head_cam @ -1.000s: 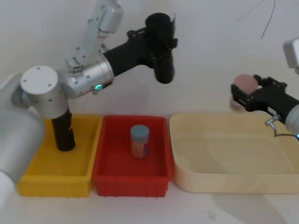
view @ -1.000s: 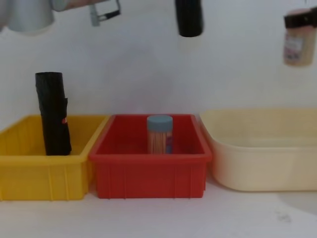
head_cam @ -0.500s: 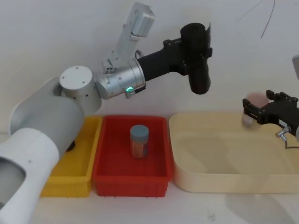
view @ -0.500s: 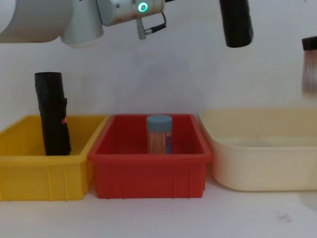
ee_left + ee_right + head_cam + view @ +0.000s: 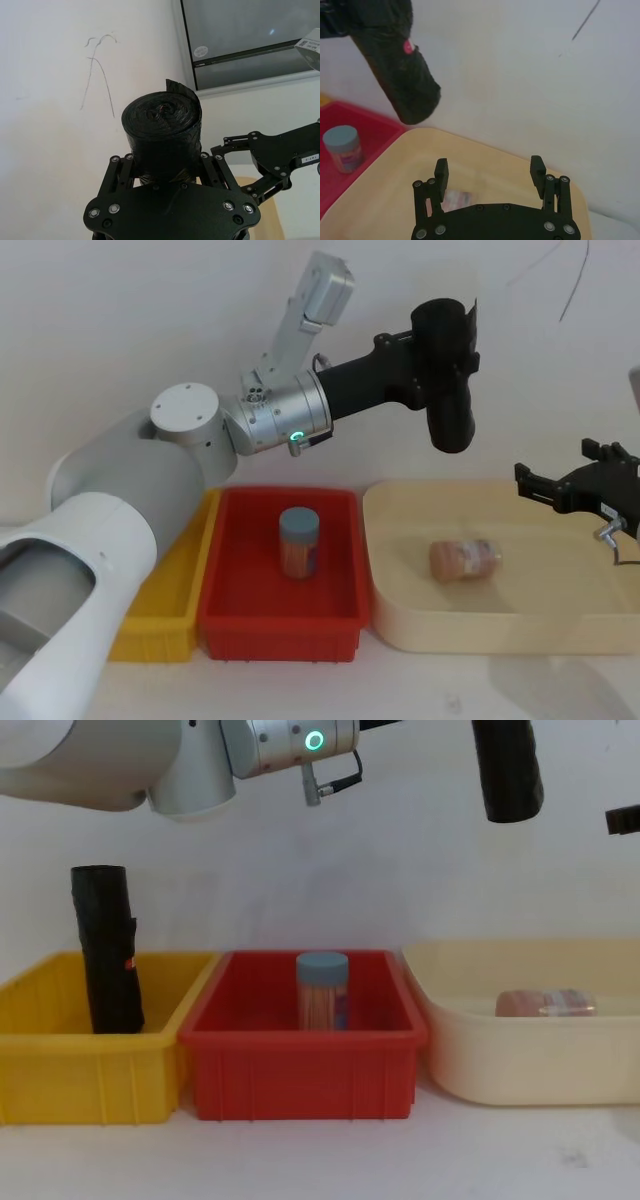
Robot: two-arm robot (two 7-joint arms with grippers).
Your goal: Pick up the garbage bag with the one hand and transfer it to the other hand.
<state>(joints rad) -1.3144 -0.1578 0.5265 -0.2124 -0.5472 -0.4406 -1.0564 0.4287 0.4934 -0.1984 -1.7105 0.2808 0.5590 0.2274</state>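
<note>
We see the fingers [image 5: 119, 172] of the left gripper [image 5: 440, 340] closed from both sides on the garbage bag [image 5: 452, 420], clasping the thick black roll around its upper half. The roll hangs nearly upright from that grip. Its loose flap sticks up at the top end, and its lower end is free in the air. In the chest view the lower end of the bag [image 5: 508, 780] sits high above the near-left part of the cream tub [image 5: 520, 1070], touching nothing below.

The fingers [image 5: 441, 172] of the right gripper [image 5: 489, 172] stand spread apart with nothing between them. We place this gripper over the right side of the cream tub, level with the bag's lower end and well apart from it.

Inside the tub a pinkish bottle [image 5: 465, 559] lies on its side. Just left of the tub, the red bin [image 5: 340, 615] holds an upright jar with a blue lid [image 5: 299, 543]. Left of that, the yellow bin [image 5: 60, 1090] holds a slimmer black roll [image 5: 108, 950] with a small red mark, standing on end against the bin's back wall. All three containers rest side by side on the white counter [image 5: 480, 685].
</note>
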